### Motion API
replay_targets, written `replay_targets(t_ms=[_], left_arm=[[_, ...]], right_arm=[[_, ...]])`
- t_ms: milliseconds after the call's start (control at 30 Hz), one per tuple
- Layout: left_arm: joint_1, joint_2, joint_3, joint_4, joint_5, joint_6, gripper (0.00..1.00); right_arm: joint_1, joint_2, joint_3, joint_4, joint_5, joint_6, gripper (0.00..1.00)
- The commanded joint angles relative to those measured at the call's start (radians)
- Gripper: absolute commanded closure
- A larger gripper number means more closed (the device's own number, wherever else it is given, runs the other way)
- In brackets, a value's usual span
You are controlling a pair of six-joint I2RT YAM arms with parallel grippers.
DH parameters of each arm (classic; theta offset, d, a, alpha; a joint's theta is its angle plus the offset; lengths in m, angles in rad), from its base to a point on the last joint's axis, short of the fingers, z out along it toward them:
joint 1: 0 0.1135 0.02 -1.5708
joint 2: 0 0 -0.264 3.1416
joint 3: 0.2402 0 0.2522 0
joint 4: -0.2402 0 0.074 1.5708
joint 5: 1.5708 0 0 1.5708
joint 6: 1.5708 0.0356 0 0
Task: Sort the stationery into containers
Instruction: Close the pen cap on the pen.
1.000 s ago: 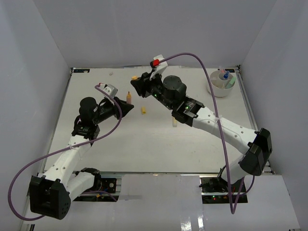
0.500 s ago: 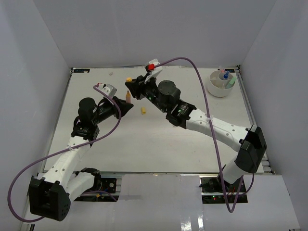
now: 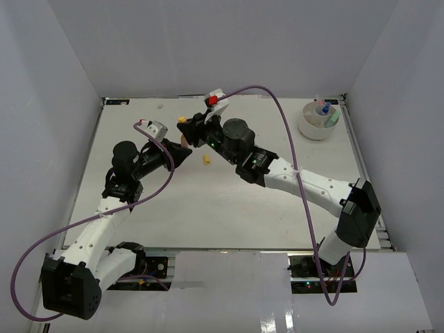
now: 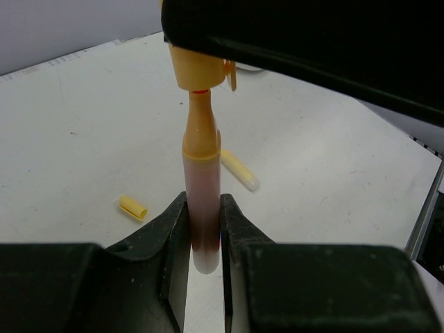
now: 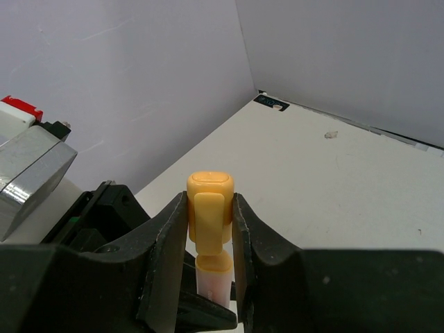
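White table [image 3: 229, 201], no legible writing.

White arms, black joints, purple cables

A white table [image 3: 208, 208] with faint scuffs fills the floor of the enclosure, and plain pale grey walls [image 3: 208, 41] rise from its left, far and right edges. At the table's far left corner lies a small black tag [image 3: 116, 102], and a little to the right of it, close to the far edge, sits a tiny clear scrap [image 3: 159, 107]. A glossy white panel [image 3: 229, 267] overlaps the table's near edge, and a dark rail [image 3: 361, 166] runs along its right edge.
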Motion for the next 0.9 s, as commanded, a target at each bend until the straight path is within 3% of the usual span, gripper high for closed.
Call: replay_targets(t_ms=[0, 500, 867], left_arm=[[-0.003, -0.031, -0.011, 0.018, -0.009, -0.006, 0.72], [-0.003, -0.037, -0.016, 0.030, -0.023, -0.024, 0.72], [-0.003, -0.046, -0.062, 0.173, -0.026, -0.092, 0.72]], right_arm=[[0.007, -0.011, -0.007, 0.035, -0.001, 0.018, 0.92], [0.019, -0.025, -0.071, 0.042, -0.004, 0.039, 0.92], [0.057, -0.011, -0.143, 0.085, 0.039, 0.073, 0.92]])
